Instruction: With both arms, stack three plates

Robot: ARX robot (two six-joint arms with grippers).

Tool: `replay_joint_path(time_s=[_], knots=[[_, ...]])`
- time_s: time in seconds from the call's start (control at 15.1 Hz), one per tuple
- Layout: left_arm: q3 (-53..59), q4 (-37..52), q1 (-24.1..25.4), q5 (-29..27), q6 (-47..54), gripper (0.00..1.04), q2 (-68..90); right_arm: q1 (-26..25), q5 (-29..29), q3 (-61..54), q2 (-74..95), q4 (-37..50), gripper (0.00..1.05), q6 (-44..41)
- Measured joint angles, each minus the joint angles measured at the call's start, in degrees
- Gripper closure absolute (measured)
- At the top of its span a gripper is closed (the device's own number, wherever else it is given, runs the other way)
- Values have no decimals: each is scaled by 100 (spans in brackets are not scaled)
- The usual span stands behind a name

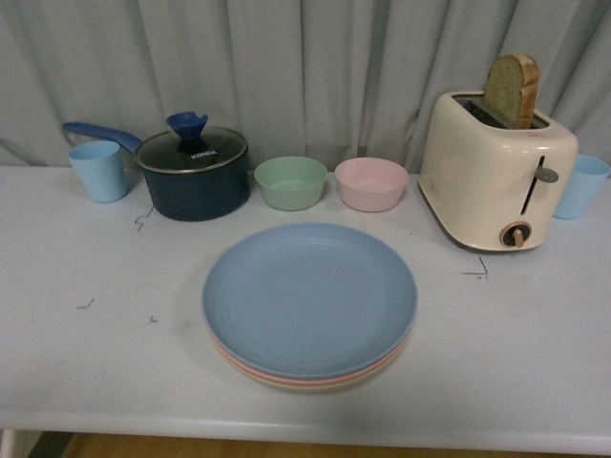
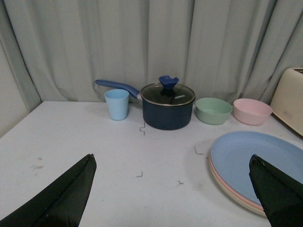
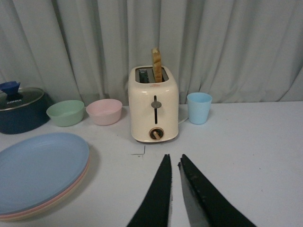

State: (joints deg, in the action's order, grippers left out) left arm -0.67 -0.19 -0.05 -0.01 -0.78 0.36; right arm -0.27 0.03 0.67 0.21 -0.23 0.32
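Front view: the blue plate [image 1: 309,298] lies on top of the pink plate [image 1: 250,369] and beige plate [image 1: 315,386], stacked on the table [image 1: 76,363]; neither arm appears.

Left wrist view: the left gripper [image 2: 174,187] has its fingers [image 2: 71,189] spread wide with nothing between them; the stack lies just beside the right finger.

Right wrist view: the right gripper [image 3: 174,175] has its fingers [image 3: 158,194] nearly pressed together, empty; a toaster [image 3: 154,111] stands beyond the tips, the stack off to one side.

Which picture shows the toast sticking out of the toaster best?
The front view: the brown slice of toast is close and faces the camera. The right wrist view shows it edge-on, thin. The left wrist view shows only a corner of the cream toaster, no toast.
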Motion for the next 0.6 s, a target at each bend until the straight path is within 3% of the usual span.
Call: replay_joint_path(time_s=[0.13, 0.27, 0.4, 0.6], knots=[[0, 0, 0, 0, 0, 7, 0, 0, 0, 0, 0, 2, 57, 0], [0, 0, 0, 0, 0, 7, 0, 0, 0, 0, 0, 2, 28, 0], [0, 0, 0, 0, 0, 7, 0, 0, 0, 0, 0, 0, 5, 2], [0, -2, 0, 0, 0, 7, 0, 0, 0, 0, 0, 2, 6, 2]])
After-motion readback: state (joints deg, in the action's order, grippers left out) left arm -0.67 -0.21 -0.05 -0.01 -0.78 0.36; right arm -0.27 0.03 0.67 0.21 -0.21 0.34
